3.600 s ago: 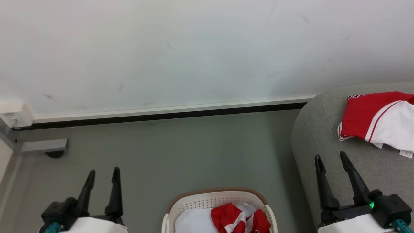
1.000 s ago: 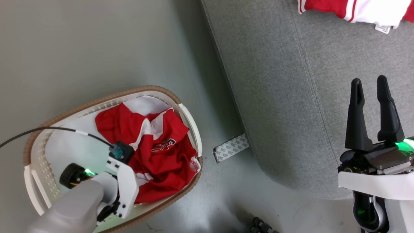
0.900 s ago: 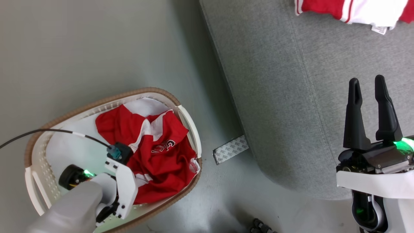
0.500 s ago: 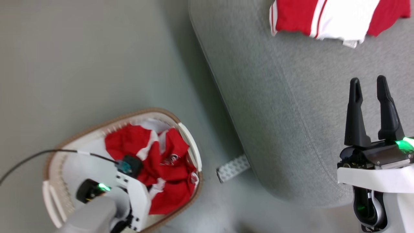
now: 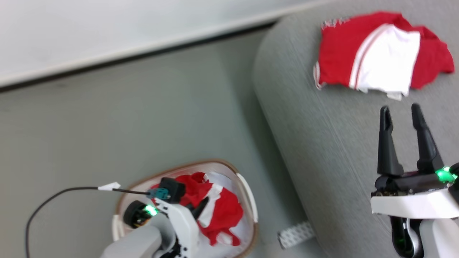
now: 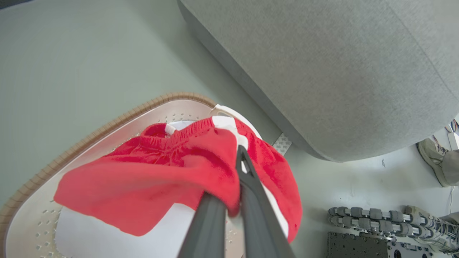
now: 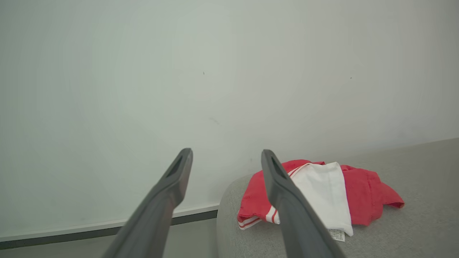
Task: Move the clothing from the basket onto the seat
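Note:
In the left wrist view my left gripper is shut on a red garment with a white panel. The bunched cloth hangs a little above the cream basket with its brown rim. From the head the same garment sits over the basket, my left gripper buried in it. A second red-and-white garment lies on the grey seat. My right gripper hovers open over the seat, short of that garment, with nothing between its fingers.
A plain white cloth lines the basket bottom. A patterned tape strip lies on the floor by the seat's foot. A person's shoe and my wheeled base are beside the seat. A wall with a dark skirting stands behind.
The head camera has swung up, bringing the wall into view. The garment, crumpled in the basket before, is now raised in my left gripper. The right gripper stays open.

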`<state>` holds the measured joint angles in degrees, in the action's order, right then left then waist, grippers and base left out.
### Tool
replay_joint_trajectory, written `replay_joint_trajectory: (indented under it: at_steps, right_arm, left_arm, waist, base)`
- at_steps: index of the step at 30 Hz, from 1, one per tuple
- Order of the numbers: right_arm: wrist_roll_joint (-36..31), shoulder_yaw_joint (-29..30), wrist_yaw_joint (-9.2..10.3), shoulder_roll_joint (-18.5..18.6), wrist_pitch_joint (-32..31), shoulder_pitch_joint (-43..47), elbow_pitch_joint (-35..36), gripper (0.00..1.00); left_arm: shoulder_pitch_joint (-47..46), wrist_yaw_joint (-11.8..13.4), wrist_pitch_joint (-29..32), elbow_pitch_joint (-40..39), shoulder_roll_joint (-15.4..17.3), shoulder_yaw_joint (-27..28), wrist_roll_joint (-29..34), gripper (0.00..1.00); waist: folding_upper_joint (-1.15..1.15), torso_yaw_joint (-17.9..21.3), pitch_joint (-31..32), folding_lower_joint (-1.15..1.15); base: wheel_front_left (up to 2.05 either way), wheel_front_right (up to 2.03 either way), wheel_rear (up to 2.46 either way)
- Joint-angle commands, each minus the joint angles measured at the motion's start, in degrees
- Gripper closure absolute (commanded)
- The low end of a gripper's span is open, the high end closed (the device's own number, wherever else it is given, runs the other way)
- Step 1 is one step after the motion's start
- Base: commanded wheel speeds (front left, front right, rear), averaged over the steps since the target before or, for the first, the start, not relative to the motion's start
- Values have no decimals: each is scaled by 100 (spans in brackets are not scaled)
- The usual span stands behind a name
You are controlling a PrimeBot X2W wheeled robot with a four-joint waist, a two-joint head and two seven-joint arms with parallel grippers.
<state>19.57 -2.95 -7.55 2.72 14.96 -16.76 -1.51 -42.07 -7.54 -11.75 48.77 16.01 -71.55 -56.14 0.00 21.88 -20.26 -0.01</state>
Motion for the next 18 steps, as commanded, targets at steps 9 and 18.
replay_joint_trajectory:
  at_steps: [9, 18]
  right_arm:
    - [-140, -4, 13, 15, 15, 360, -333, 0]
    - [-4, -296, 13, 15, 15, 686, -644, 0]
  left_arm:
    - [49, 6, -318, -466, -216, 122, -76, 100]
    - [18, 234, -341, -1507, -122, 1007, 486, 100]
  waist:
    - [0, -1051, 1311, 1]
    - [0, -1503, 1949, 1]
  base:
    - [0, 0, 0]
    - [0, 0, 0]
